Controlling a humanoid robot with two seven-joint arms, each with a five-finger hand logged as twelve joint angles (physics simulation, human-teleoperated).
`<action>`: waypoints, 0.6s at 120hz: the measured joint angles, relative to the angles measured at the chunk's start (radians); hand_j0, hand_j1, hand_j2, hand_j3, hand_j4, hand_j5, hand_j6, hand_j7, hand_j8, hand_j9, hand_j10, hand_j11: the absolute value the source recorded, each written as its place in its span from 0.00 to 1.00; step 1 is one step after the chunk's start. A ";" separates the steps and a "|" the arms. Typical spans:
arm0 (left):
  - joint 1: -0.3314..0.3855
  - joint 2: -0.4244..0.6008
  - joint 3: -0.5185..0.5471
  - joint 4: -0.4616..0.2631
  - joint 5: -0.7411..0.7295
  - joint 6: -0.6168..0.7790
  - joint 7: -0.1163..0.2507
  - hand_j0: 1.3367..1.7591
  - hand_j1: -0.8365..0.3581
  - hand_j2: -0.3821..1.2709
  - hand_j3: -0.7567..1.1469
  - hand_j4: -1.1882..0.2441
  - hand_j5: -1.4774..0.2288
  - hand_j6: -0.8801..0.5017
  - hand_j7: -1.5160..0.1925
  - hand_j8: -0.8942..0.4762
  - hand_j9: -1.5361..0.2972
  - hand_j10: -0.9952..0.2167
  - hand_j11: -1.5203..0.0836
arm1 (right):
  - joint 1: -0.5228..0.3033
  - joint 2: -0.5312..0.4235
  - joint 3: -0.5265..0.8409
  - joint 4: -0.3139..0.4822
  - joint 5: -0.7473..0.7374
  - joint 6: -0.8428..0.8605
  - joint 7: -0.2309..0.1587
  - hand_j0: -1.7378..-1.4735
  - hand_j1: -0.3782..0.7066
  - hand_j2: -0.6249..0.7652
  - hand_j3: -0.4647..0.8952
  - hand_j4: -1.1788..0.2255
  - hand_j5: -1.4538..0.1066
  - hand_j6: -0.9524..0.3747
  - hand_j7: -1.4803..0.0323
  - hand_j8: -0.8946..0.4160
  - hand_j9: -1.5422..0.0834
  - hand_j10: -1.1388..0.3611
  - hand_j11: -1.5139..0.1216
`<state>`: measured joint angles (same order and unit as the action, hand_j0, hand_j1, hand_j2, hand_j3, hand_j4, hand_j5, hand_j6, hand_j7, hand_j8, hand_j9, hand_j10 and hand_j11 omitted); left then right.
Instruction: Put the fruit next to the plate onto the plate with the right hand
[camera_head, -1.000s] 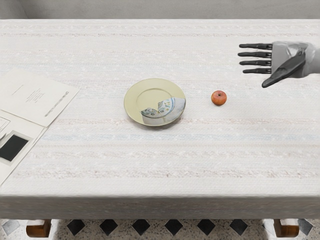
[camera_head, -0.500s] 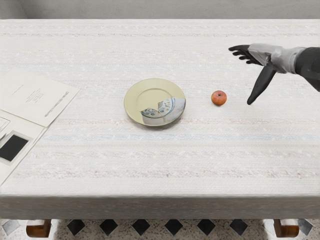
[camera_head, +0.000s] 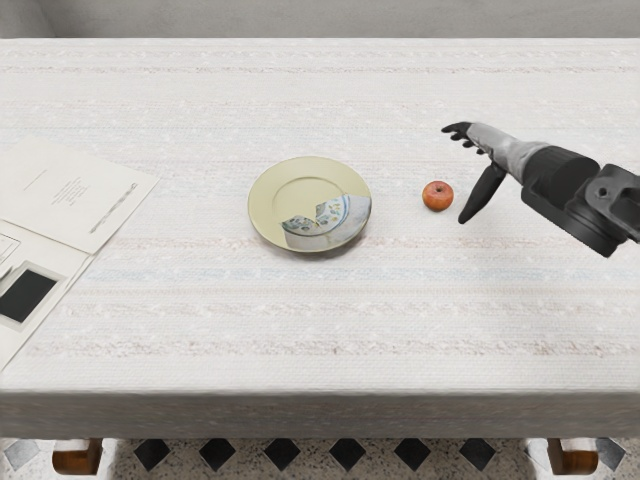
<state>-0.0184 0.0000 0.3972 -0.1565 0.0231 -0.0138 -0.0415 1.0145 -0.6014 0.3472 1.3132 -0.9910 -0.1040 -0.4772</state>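
A small red apple (camera_head: 437, 196) lies on the table a short way right of the shiny yellowish plate (camera_head: 309, 203). My right hand (camera_head: 472, 165) reaches in from the right edge and hovers just right of the apple, open, with its fingers stretched toward the far left and the thumb (camera_head: 480, 194) pointing down beside the fruit. A narrow gap separates the thumb from the apple. The hand holds nothing. The left arm does not show.
White paper sheets (camera_head: 62, 192) and a page with a black square (camera_head: 24, 294) lie at the table's left edge. The table's front edge runs along the bottom, with a tiled floor below.
The right hand has moved left and down toward the apple, turning so the thumb hangs beside the fruit. The apple and plate have not moved.
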 joint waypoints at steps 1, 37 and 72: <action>0.000 0.000 0.000 0.000 0.000 0.000 0.000 0.76 0.76 0.26 0.40 0.67 0.69 0.47 0.71 0.48 0.67 0.63 0.76 | 0.000 0.003 -0.001 -0.003 -0.001 -0.002 0.000 0.30 0.17 0.43 0.34 0.74 0.82 0.61 0.86 0.58 0.84 0.67 0.82; 0.000 0.000 0.000 0.000 0.000 0.000 0.000 0.76 0.76 0.26 0.40 0.67 0.69 0.47 0.71 0.48 0.67 0.63 0.76 | 0.002 0.127 -0.082 -0.126 -0.027 -0.117 -0.001 0.30 0.33 0.41 0.34 0.64 0.71 0.51 0.75 0.47 0.73 0.58 0.71; 0.000 0.000 0.000 0.000 0.000 0.000 0.000 0.76 0.76 0.26 0.40 0.67 0.69 0.47 0.71 0.48 0.67 0.63 0.76 | 0.001 0.232 -0.126 -0.260 -0.053 -0.168 -0.001 0.30 0.38 0.41 0.34 0.61 0.67 0.48 0.71 0.44 0.70 0.55 0.67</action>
<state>-0.0184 0.0000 0.3972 -0.1564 0.0231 -0.0138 -0.0415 1.0159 -0.3691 0.2211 1.0533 -1.0436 -0.2724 -0.4780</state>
